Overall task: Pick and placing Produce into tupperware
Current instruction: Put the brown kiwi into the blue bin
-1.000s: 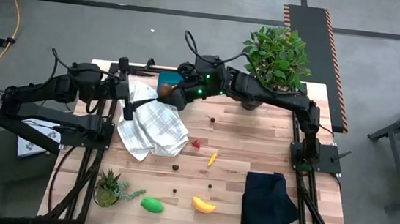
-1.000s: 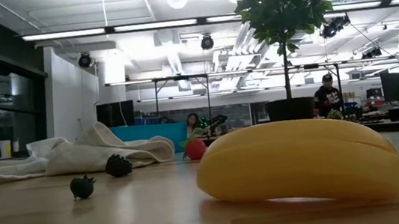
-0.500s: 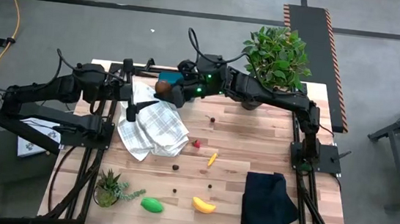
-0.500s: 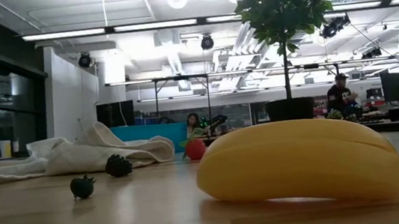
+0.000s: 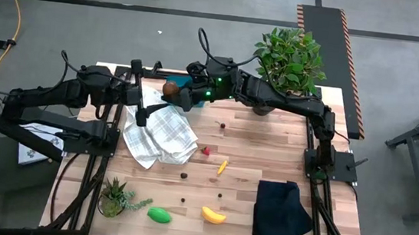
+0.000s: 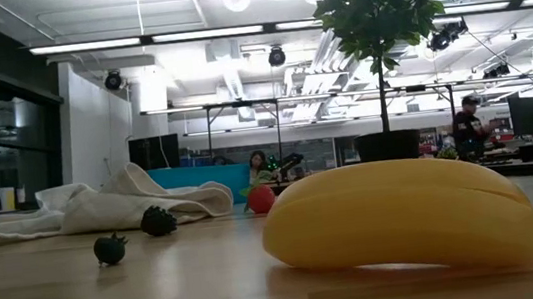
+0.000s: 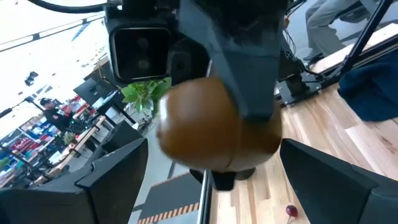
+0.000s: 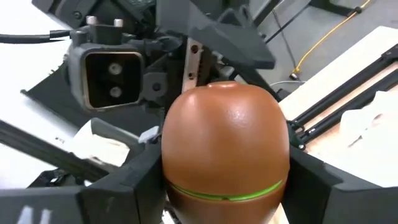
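While your right claw (image 5: 175, 93) grips the brown kiwi (image 5: 170, 90) beside the teal tupperware (image 5: 177, 80), keep it clenched until it's over the box; left claw (image 5: 142, 109) waits spread wide.

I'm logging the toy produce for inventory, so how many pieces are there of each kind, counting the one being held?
Kiwi: 1
Strawberry: 1
Carrot: 1
Banana: 1
Green oval: 1
Dark berries: 4
Total: 9
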`<state>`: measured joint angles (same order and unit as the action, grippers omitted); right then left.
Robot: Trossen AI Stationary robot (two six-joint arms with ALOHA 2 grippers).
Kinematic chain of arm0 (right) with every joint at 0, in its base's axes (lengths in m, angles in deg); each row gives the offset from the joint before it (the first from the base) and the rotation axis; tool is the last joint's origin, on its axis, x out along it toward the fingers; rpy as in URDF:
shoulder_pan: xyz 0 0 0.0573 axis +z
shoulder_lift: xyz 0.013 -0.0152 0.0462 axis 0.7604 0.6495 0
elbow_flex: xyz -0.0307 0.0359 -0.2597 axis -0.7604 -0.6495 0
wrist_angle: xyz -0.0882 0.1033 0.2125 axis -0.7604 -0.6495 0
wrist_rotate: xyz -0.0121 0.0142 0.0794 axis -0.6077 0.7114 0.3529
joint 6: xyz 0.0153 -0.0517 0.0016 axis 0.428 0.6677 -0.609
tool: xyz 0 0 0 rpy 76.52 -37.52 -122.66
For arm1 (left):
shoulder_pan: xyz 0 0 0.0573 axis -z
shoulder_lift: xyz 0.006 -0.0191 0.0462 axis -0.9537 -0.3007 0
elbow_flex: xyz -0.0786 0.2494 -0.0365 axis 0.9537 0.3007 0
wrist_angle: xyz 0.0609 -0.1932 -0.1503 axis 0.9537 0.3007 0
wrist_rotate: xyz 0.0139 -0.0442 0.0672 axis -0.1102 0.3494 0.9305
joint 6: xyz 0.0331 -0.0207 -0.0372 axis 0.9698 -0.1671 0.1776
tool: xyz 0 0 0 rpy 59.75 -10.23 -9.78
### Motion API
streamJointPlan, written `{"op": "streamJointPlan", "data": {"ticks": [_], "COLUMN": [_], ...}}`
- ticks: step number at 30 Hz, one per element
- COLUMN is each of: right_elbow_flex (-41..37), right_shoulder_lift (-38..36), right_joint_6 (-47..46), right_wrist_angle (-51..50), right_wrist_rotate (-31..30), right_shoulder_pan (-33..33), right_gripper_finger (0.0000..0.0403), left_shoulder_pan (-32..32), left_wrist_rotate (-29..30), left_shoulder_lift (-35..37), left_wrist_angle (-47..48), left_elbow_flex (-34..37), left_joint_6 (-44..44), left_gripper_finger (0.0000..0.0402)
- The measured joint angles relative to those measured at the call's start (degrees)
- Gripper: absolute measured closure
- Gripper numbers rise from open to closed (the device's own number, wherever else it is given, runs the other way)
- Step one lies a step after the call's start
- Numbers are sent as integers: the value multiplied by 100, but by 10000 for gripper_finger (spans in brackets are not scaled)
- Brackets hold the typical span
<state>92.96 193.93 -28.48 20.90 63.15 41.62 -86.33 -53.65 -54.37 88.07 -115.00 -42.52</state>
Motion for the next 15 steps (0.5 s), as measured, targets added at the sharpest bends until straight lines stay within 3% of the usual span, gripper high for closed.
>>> {"op": "streamJointPlan", "data": {"ticks": [15], "right_elbow_flex": [0], "right_shoulder_lift": [0], "right_joint_6": [-13], "right_wrist_angle": [18], "right_wrist_rotate": [-18], "right_shoulder_pan": [-2], "right_gripper_finger": [173], "left_shoulder_pan": [3], "left_wrist_rotate": [-33], "left_shoulder_lift": [-146], "left_wrist_angle": [-421], "left_elbow_flex": [0], "left_joint_6": [103], "left_gripper_finger": [48]}}
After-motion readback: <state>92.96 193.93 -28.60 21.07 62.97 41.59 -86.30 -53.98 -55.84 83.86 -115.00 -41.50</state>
